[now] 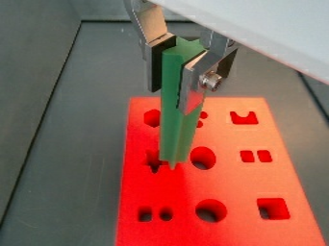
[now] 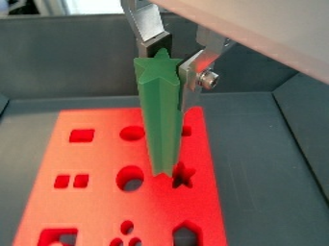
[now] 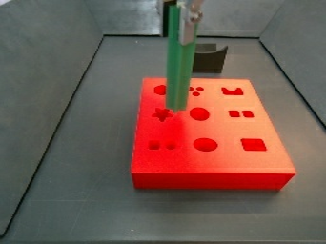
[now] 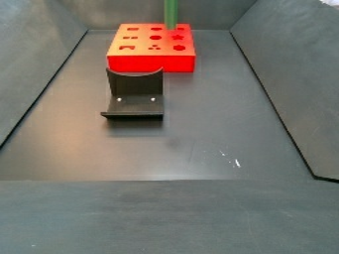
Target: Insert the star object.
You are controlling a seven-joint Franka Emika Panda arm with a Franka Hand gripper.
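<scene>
Wrist views first. Claw point(image 1: 182, 60) sits above the red block point(image 1: 257, 183), its silver fingers point(image 1: 158, 46) closed against the upper part of the star object point(image 1: 178, 115), one plate on each side. Star object hangs upright from the grip, a long green bar, with its lower end at the star-shaped hole point(image 1: 162, 163) in the block's top face. Whether the tip has entered the hole cannot be told from this view.

In a wrist view from the opposite side, claw point(image 2: 172, 60) clamps the star object point(image 2: 162, 115) near its top; the star-shaped cross-section shows at the upper end. Lower end sits just beside the star-shaped hole point(image 2: 184, 176), partly overlapping it, over the red block point(image 2: 77, 207).

Side view: star object point(image 3: 176, 76) stands vertical over the red block point(image 3: 216, 157), its foot at the star-shaped hole point(image 3: 162, 113). Claw point(image 3: 181, 13) grips its top at the frame edge. Fixture point(image 3: 211, 59) stands behind the block.

Side view, far end: red block point(image 4: 153, 50) on the dark tabletop point(image 4: 199, 149); star object point(image 4: 171, 12) rises from it out of frame. Fixture point(image 4: 134, 92) stands just in front of the block. Claw not visible here.
</scene>
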